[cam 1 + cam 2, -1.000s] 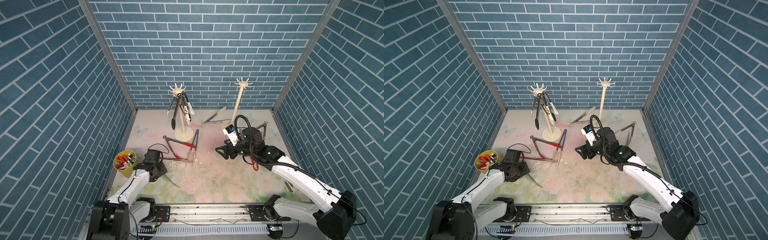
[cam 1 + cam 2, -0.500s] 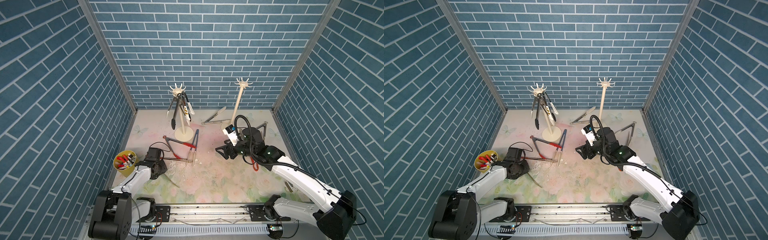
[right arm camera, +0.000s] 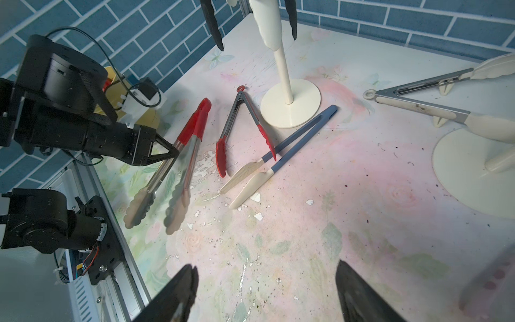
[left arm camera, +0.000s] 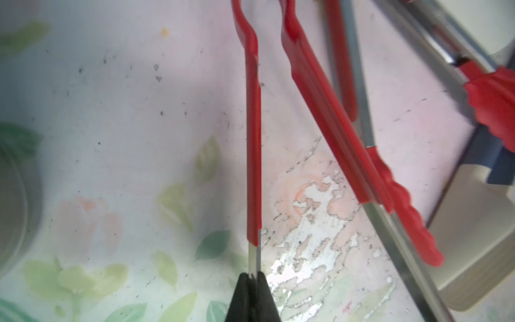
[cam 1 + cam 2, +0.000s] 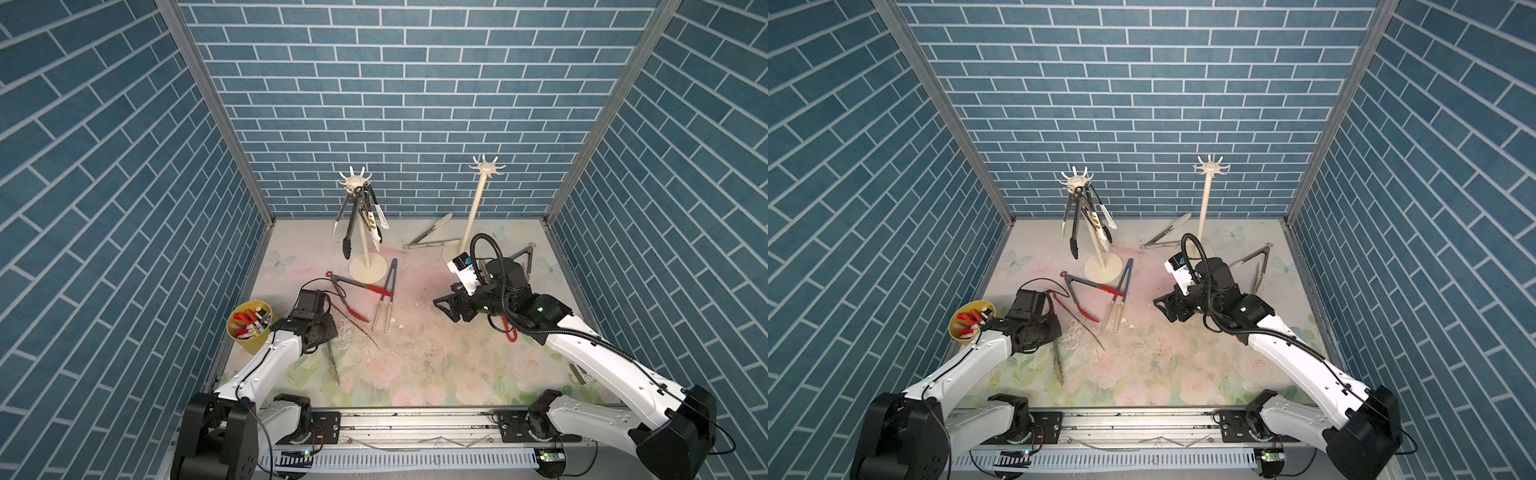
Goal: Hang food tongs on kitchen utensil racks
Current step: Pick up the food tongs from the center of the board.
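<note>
At the far left, a yellow cup of markers stands on the floral bench, against the blue brick-patterned wall.

Just beside it, the left hand is pinched tight on one bare metal arm of the red-handled tongs, just past its red sleeve. This pair's scalloped tips point toward the front rail.

Close on its right lies a pair of red-tipped tongs, spread in a V, with one red tip resting across the blue and cream tongs. From the left wrist, the held pair's other arm runs right alongside them.

Behind these stands the left rack, its round base just left of the blue pair's hinge. Several tongs hang from its top, among them a black-tipped pair and a white pair. The marks on the white pair are too small for us to read.

Further right, cream-tipped tongs lie open near the back wall, beside the right rack.

The right hand hovers over bare bench, its fingers wide apart and holding nothing.

Behind its arm, which hides part of them, lie metal tongs.
</note>
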Controlling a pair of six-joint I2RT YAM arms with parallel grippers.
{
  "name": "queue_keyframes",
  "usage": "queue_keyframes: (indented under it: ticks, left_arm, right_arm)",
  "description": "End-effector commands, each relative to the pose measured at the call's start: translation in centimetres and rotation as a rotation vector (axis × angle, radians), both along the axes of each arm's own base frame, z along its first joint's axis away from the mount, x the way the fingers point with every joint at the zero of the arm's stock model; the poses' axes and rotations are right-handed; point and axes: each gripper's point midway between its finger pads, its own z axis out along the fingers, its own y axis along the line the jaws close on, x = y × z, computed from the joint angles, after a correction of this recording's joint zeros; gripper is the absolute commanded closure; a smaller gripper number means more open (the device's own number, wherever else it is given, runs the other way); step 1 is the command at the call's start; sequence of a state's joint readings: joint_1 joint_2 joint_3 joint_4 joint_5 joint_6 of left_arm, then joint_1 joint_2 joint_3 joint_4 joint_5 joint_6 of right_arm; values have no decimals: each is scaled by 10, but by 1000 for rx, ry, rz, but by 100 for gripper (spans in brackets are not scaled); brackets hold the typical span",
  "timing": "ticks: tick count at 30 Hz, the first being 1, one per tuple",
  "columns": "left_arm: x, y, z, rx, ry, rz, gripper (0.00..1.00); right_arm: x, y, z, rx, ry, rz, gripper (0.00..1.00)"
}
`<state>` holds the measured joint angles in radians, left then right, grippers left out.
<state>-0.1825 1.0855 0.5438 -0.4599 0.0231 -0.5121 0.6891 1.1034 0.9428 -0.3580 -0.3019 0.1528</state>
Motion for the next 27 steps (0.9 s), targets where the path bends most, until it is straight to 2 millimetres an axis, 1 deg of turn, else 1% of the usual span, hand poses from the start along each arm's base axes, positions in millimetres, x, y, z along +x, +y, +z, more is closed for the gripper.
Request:
queue_keyframes:
  ticks: [1,5,9,13,18,20,24,27]
  left_arm:
    - [10,0,29,31,-101,-29,94]
    - [16,0,57,46,-205,-53,94]
    - [20,-2,80,60,-292,-91,94]
    - [24,-7,106,69,-388,-151,94]
    - [29,-8,138,118,-490,-218,94]
    - [30,-11,148,138,-521,-259,95]
    - [31,-15,159,170,-571,-328,96]
    - [32,-17,172,197,-630,-364,96]
  right_arm:
    - [-5,-6,-2,-17,-4,-3,21]
    - [-6,-6,0,-17,-10,-1,21]
    - [-6,-7,0,-21,-11,1,21]
    - [-6,-6,4,-23,-19,8,21]
    - [-5,-6,10,-29,-36,16,21]
    - [-4,-5,11,-34,-40,19,21]
    - [-3,-3,13,-37,-42,26,21]
    - [-2,-2,15,-35,-48,33,21]
